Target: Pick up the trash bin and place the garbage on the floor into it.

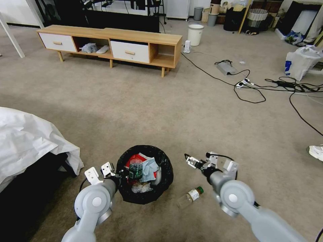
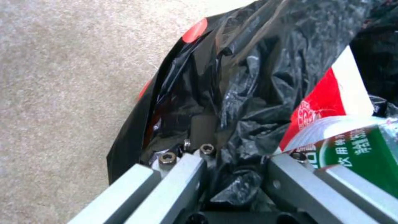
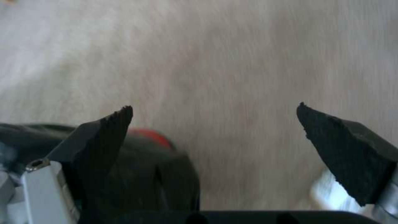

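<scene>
The trash bin, lined with a crinkled black bag, is at my lower centre in the head view. My left gripper is shut on its near-left rim, one finger outside the bag and one inside. In the bin lie a green-labelled bottle, a red wrapper, and bluish and white tissues. A green-capped bottle lies on the floor just right of the bin. My right gripper hovers open above the carpet beyond that bottle, empty.
A bed with a white sheet stands close on the left. A low wooden cabinet lines the far side. Black cables and a power strip cross the carpet at right, near a white plastic bag and a white shoe.
</scene>
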